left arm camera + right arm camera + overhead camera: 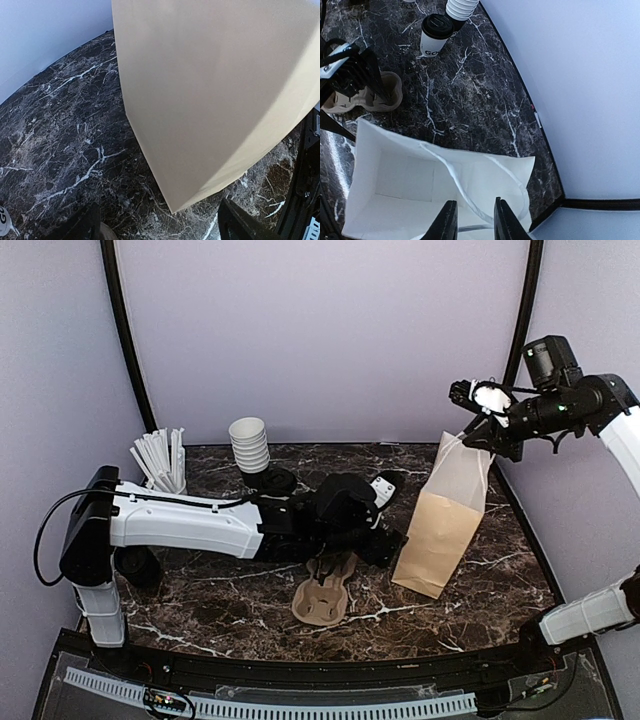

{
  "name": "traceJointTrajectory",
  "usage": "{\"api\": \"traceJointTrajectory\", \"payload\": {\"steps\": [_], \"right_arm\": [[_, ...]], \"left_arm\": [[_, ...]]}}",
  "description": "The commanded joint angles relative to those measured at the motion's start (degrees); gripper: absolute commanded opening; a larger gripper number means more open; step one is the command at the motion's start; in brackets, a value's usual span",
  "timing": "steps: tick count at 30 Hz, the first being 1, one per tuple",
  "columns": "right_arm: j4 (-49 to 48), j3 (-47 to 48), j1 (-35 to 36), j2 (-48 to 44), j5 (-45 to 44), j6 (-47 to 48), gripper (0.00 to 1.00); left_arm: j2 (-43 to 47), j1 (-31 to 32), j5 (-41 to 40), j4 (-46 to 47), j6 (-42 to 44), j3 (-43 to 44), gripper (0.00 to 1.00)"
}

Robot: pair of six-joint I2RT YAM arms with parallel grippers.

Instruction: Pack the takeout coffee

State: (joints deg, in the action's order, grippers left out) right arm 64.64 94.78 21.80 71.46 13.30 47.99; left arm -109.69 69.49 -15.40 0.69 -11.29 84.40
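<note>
Black-lidded coffee cup point(435, 35) sits on desk point(470, 90) beside lidless cup stack point(462, 7), well apart from brown bag point(440, 530). Bag looks empty: packing not started. Right hand point(475, 217) narrowly parted astride bag rim, no clamp; left hand point(157, 225) wide open, empty, at bag base. Next, my read: left fetches cup, lowers upright into bag.

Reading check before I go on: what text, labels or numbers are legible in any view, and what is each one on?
"GO": on the side of the lidded coffee cup, right wrist view; any further letters are turned out of sight.
Dark characters on a white object at the left wrist view's lower left edge: cut off, unreadable.
Sticker on the front rail, top view: too small to read.
Bag: no print visible.
</note>
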Motion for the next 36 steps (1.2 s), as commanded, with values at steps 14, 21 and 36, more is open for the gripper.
{"api": "traceJointTrajectory", "payload": {"steps": [14, 21, 36], "right_arm": [[-9.61, 0.85, -7.01, -1.22, -2.11, -17.61, 0.51], [-9.40, 0.15, -13.65, -0.40, 0.44, -26.38, 0.52], [-16.98, -23.77, -23.09, -9.32, -9.09, -33.75, 0.38]], "left_arm": [[6.57, -0.15, -7.79, -1.73, -2.20, -3.03, 0.93], [11.25, -0.15, -7.29, 3.26, -0.39, -6.24, 0.93], [2.35, -1.86, -12.65, -4.66, -1.29, -0.39, 0.90]]}}
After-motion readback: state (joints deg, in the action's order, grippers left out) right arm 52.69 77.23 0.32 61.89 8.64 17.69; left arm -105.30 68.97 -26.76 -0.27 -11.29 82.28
